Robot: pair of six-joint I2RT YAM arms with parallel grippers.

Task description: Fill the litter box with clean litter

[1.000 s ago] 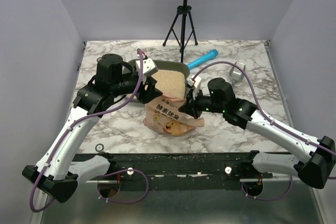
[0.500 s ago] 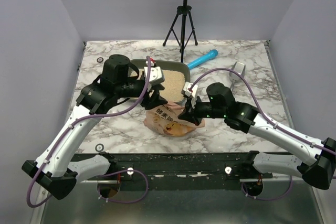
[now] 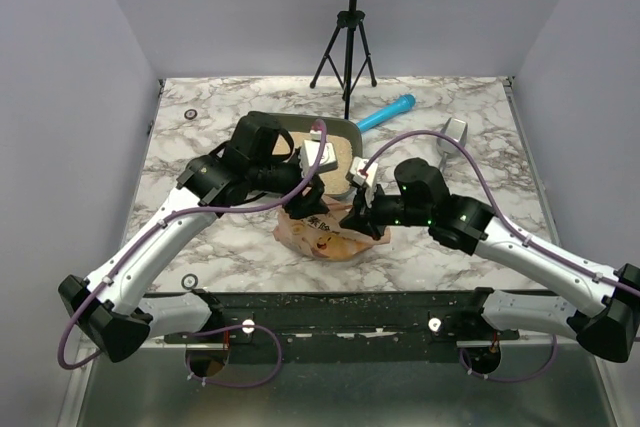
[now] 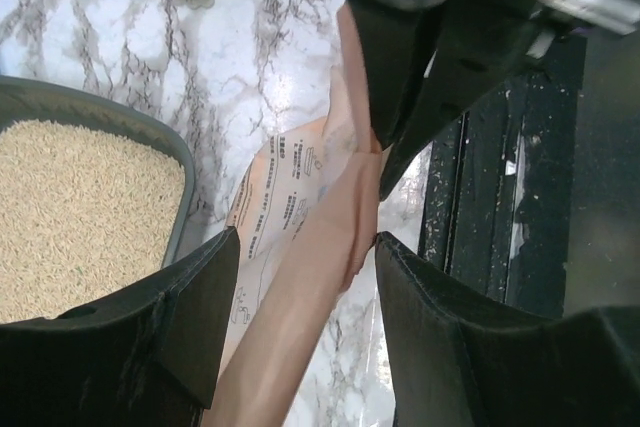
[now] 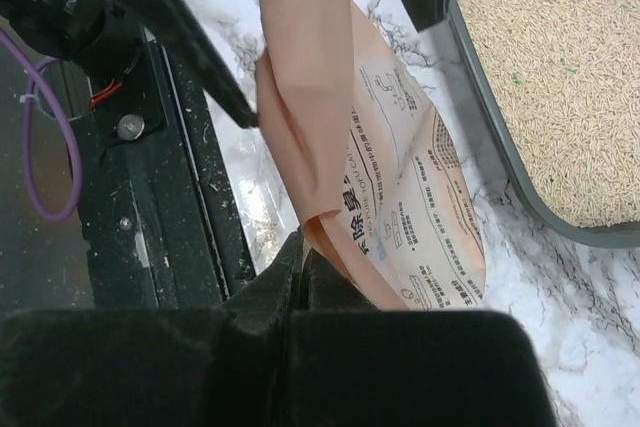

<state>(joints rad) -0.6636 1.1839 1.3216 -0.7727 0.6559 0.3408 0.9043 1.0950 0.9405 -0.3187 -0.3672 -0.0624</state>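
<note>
Spread left tool (image 4: 305, 287) has swung over the bag (image 4: 300, 247) the right tool (image 5: 305, 257) pinches; the litter box (image 4: 60, 105) already holds clean litter (image 4: 80, 207), so pouring looks done

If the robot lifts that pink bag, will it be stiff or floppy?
Probably floppy: the bag is creased and folds over where the right gripper pinches it. Likely light too, since it looks thin and flattened, maybe nearly empty.
</note>
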